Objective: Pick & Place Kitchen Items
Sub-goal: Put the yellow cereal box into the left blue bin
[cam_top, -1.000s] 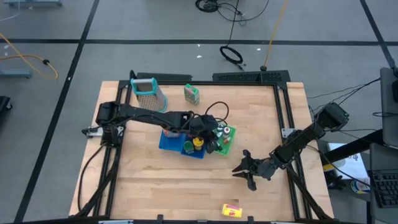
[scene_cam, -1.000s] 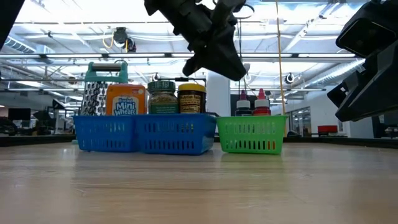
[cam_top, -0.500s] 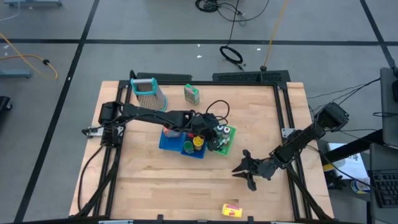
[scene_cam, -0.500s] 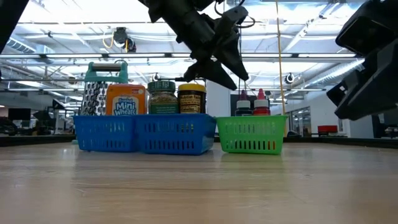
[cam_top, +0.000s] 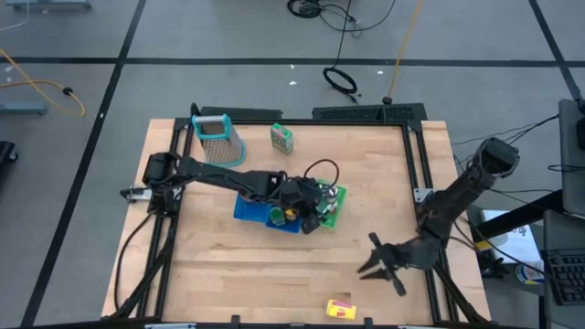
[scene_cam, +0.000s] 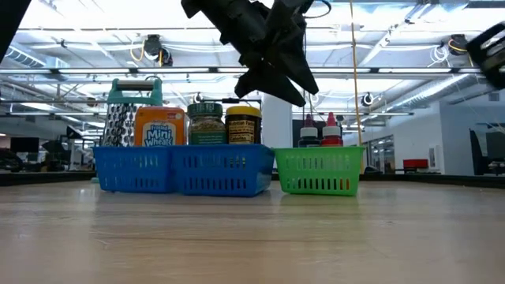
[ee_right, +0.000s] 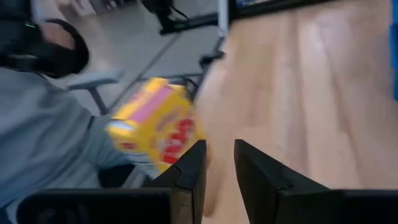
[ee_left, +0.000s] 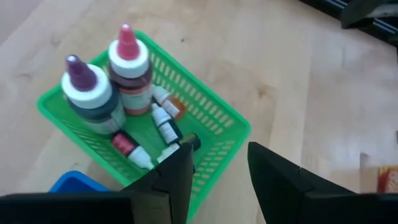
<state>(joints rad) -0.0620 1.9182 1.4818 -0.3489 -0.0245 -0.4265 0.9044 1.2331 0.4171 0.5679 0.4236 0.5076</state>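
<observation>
My left gripper (ee_left: 221, 180) hangs open above the green basket (ee_left: 214, 121), with nothing between its fingers. In that basket a purple-capped bottle (ee_left: 87, 93) and a pink-capped bottle (ee_left: 129, 65) stand upright, and tiny bottles (ee_left: 163, 124) lie on its floor. Beside it, two blue baskets hold an orange packet (scene_cam: 159, 126) and two jars (scene_cam: 225, 125). A yellow box (cam_top: 340, 309) lies near the table's front edge. My right gripper (cam_top: 377, 265) hovers right of and beyond it, fingers narrowly open and empty. The green carton (cam_top: 281, 138) stands at the back.
The metal grater (cam_top: 218, 137) with a teal handle stands at the back left. Bare wood lies in front of the baskets and along the table's near left. In the right wrist view a person in grey (ee_right: 43, 149) sits beyond the table edge.
My left gripper has opened while staying over the green basket. My right gripper has swung toward the table's near right corner and risen, turning so that the yellow box lies ahead of its fingers.
</observation>
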